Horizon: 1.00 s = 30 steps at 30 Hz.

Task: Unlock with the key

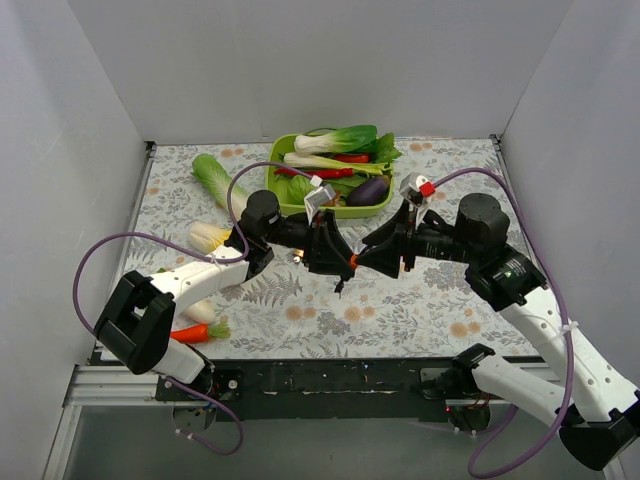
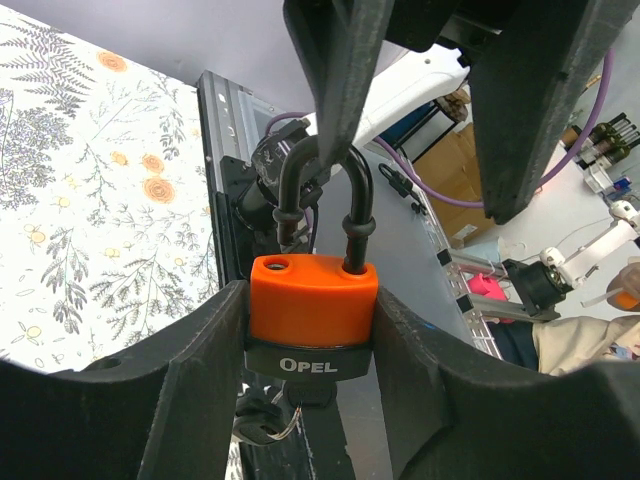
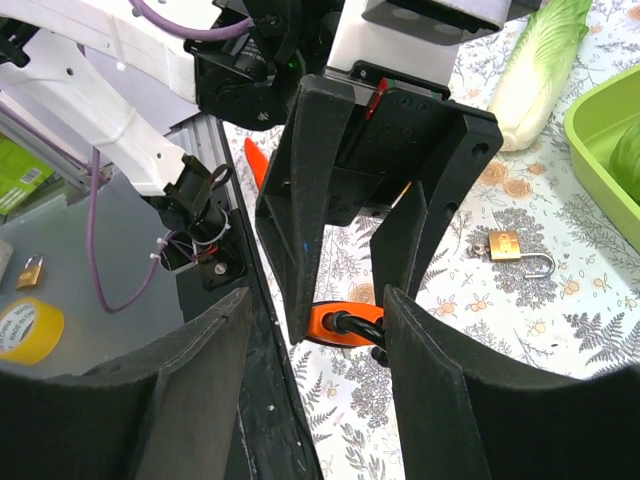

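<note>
Floral desk, two arms meeting above its middle. Green tray of vegetables sits at 12 o'clock from the meeting point. Left gripper: fingers closed snugly on the body of the orange padlock, one on each flank, lock upright and clear of the desk. Right gripper: fingers spread wide, holding nothing; in the left wrist view one finger stands against the top of the black shackle, the other well off at 3 o'clock. A brass padlock lies on the desk apart from the work. The key sits at 6 o'clock of the orange body, black head just under the lock's base, apparently seated in the keyway, with a wire ring hanging from it. One shackle leg enters the body; the other seems to stand out of its hole, not certain. Judgement: to finish, keep the left grip square so the body cannot twist, bring the right fingers down around the small head, close fully before turning, and rotate about the blade's axis without side load, since the thin blade could bend or slip out.
</note>
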Each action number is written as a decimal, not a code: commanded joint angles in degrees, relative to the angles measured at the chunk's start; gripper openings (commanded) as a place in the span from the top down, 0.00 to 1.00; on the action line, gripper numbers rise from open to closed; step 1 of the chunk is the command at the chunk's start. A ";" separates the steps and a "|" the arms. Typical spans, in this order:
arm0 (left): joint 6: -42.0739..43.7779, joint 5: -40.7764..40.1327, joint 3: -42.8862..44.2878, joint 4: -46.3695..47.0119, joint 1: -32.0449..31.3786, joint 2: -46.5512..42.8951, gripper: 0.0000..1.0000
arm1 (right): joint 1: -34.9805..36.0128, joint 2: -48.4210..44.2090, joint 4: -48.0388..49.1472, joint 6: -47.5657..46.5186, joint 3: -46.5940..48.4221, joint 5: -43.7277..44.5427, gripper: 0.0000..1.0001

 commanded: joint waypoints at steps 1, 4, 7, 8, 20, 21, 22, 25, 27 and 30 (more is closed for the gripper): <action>-0.40 1.49 2.94 2.90 -0.12 -3.43 1.00 | -0.10 1.11 -0.61 -1.92 0.32 0.96 0.37; 0.91 0.27 3.02 1.86 -0.12 -3.96 1.00 | -0.18 1.46 -1.84 -2.28 -0.47 3.33 0.39; 2.94 -2.10 3.37 -1.39 -0.12 -4.66 1.00 | -0.10 1.11 -2.02 -1.93 -1.00 4.22 0.40; 4.42 -2.72 3.38 -2.36 -0.12 -4.84 1.00 | -0.10 0.94 -1.75 -1.67 -1.26 4.05 0.41; 14.62 -13.96 5.49 -16.24 -0.12 -5.98 1.00 | -0.10 0.05 2.81 0.80 -3.46 3.43 0.61; 15.24 -14.76 5.84 -17.04 -0.30 -5.98 1.00 | -0.10 -0.03 3.17 1.06 -3.46 3.43 0.62; 16.38 -15.29 5.93 -17.66 -0.30 -6.07 1.00 | -0.10 -0.12 3.52 1.24 -3.64 3.43 0.62; 18.75 -19.15 6.28 -19.94 -0.73 -6.33 1.00 | -0.10 0.05 4.57 2.11 -4.08 3.43 0.67; 20.60 -24.31 6.54 -22.92 -1.35 -6.77 1.00 | -0.10 0.40 4.66 2.90 -3.99 3.60 0.71; 23.33 -29.34 6.89 -25.92 -2.76 -7.48 1.00 | -0.18 0.76 5.36 4.22 -4.86 4.39 0.76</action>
